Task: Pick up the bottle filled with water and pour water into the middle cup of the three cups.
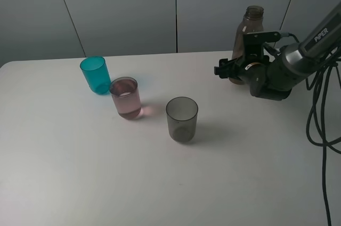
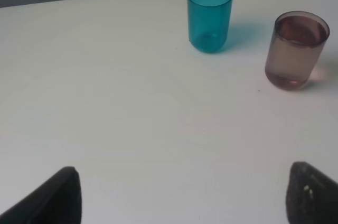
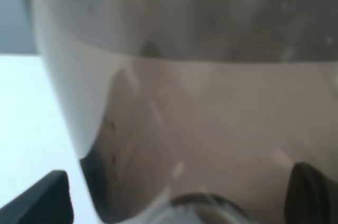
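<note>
Exterior high view: my right gripper (image 1: 230, 71) sits upper right, jaws spread around the bottle (image 1: 246, 42), not clearly pinching. Looks slick, thin-walled, bottom-heavy with water; I'd grab mid-body. The middle cup (image 1: 126, 98) sits left of centre.

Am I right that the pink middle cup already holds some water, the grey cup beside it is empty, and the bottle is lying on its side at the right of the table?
Not quite: the bottle stands upright, not on its side, as the exterior high view shows. The rest holds: the pink middle cup has water in it and the grey cup looks empty.
</note>
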Controlling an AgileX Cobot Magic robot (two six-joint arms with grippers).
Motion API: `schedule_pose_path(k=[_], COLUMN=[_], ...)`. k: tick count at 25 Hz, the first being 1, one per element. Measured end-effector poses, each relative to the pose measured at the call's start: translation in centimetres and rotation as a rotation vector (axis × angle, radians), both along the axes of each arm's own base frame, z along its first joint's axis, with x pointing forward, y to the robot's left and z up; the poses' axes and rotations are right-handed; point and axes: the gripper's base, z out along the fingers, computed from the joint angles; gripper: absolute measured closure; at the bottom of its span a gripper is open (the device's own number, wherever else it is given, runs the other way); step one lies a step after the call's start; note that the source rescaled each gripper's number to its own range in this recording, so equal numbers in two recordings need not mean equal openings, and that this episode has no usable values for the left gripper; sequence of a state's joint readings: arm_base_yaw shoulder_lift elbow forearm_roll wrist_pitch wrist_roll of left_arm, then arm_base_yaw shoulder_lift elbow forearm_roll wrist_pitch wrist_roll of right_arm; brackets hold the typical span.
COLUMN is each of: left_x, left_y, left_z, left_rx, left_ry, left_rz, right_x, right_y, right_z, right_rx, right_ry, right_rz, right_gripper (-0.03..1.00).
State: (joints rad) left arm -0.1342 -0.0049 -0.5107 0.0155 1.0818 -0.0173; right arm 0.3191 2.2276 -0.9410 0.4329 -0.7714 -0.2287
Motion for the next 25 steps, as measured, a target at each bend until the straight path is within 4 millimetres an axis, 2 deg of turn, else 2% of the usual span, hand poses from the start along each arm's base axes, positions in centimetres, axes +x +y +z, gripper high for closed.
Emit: schedule_pose_path(k=[6, 10, 15, 19, 25], left_x=[0.0, 0.0, 0.0, 0.0, 0.0], left_y=[0.0, 0.0, 0.0, 0.0, 0.0], left_z=[0.0, 0.0, 0.0, 0.0, 0.0], left_rx=[0.0, 0.0, -0.002, -0.002, -0.002], left_ry=[0.0, 0.0, 0.0, 0.0, 0.0], left_rz=[0.0, 0.0, 0.001, 0.001, 0.001], right_x=[-1.8, -2.9, -4.2, -6.0, -7.8], right_y=[-0.7, -1.2, -1.3, -1.3, -0.8], right_z=[-0.1, 0.6, 3.0, 4.5, 8.1], right_rx=[-0.016, -0.016, 0.007, 0.045, 0.083], right_ry=[0.028, 0.034, 0.049, 0.13, 0.258], right_rz=[-0.013, -0.023, -0.003, 0.029, 0.124], right_gripper=[0.32, 0.32, 0.32, 0.32, 0.32])
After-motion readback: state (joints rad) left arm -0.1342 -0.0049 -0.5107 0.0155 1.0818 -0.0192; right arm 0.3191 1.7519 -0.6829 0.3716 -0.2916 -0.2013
